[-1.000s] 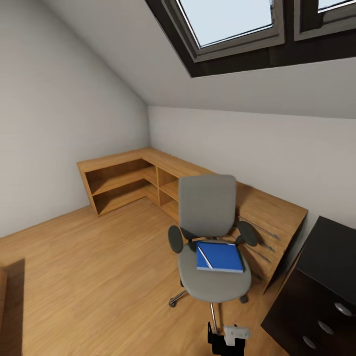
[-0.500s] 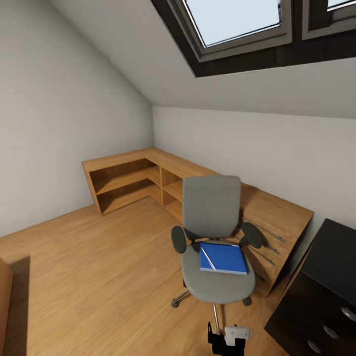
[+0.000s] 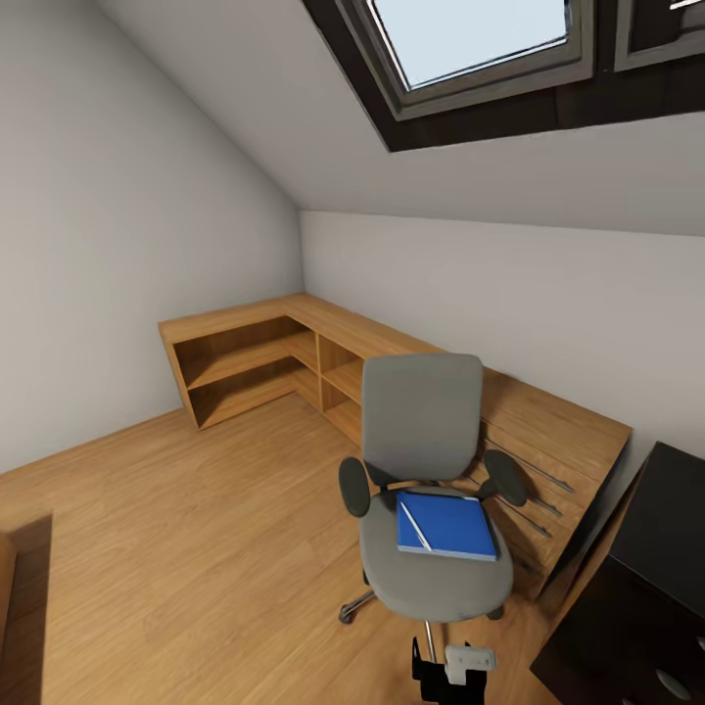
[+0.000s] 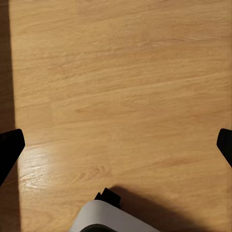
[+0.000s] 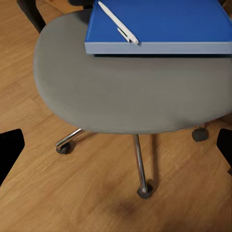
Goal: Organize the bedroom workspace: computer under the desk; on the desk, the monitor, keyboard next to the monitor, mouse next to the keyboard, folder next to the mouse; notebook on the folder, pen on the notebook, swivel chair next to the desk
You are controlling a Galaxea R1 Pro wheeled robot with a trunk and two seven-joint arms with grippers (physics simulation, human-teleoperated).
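Observation:
The grey swivel chair stands on the wooden floor in front of a wooden shelf unit, its seat close ahead in the right wrist view. The blue folder lies flat on the seat, also seen as the folder. The whitish pen rests on top of it, pen. A corner of the black desk shows at the lower right. My right gripper is open before the chair's chrome base. My left gripper is open over bare floor. The computer, monitor, keyboard, mouse and notebook are out of view.
A low L-shaped wooden shelf unit runs along both walls behind the chair. The ceiling slopes down with a skylight above. Open wooden floor lies to the chair's left. A black and white arm part shows at the bottom edge.
The whole head view has shifted, so the camera moved: the chair sits slightly lower and larger, and the desk has slid toward the right edge. The folder and pen stay put on the seat.

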